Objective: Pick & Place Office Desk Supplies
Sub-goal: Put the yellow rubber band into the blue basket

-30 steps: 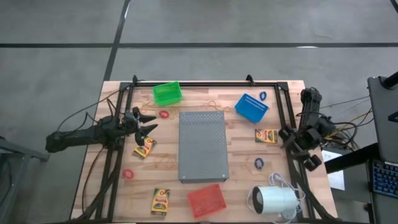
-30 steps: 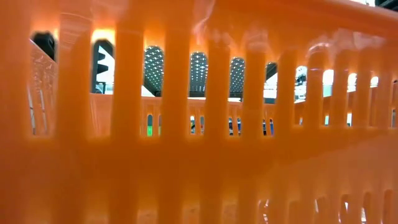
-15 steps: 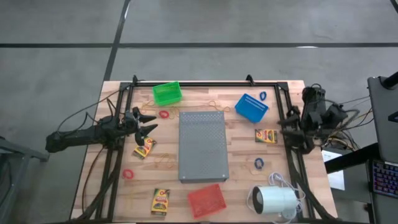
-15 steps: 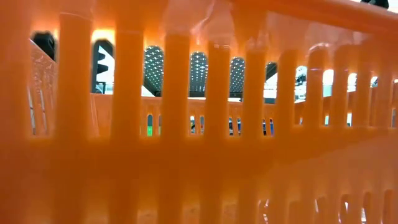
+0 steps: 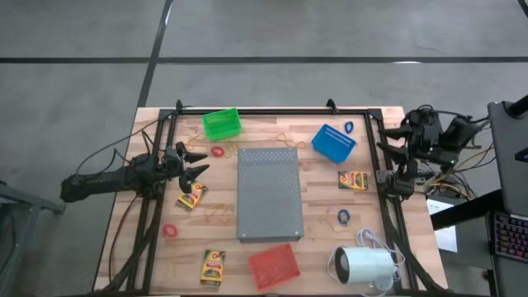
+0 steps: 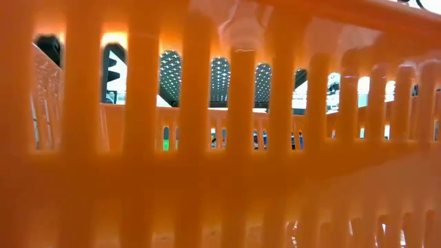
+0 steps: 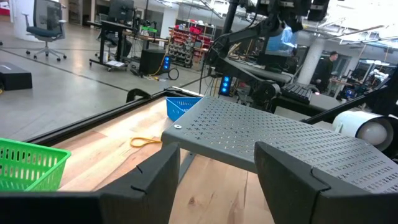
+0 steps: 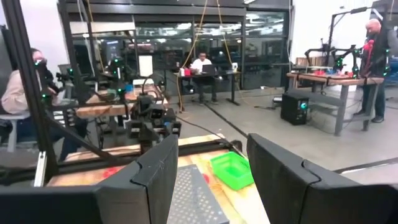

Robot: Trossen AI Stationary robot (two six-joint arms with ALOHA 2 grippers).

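Three yellow crayon boxes lie flat on the table, one on the left (image 5: 191,196), one on the right (image 5: 353,179) and one near the front (image 5: 213,266). Red rings (image 5: 218,152) (image 5: 170,231), blue rings (image 5: 344,216) (image 5: 349,127) and tan rubber bands (image 5: 285,140) (image 5: 221,213) lie loose on the wood. My left gripper (image 5: 196,163) (image 7: 214,180) stands open at the table's left, just beyond the left crayon box, with nothing between its fingers. My right gripper (image 5: 394,142) (image 8: 211,180) is open and raised over the table's right edge, pointing level toward the left.
A grey perforated slab (image 5: 270,193) fills the table's middle. A green basket (image 5: 221,124) and a blue basket (image 5: 333,142) stand at the back, a red basket (image 5: 274,266) at the front, its wall (image 6: 220,138) blocking the low view. A white cylinder (image 5: 363,266) lies front right.
My right gripper has risen at the table's right edge and shifted toward the far edge, rolling and tipping from a downward slant to level. Nothing on the table has moved.
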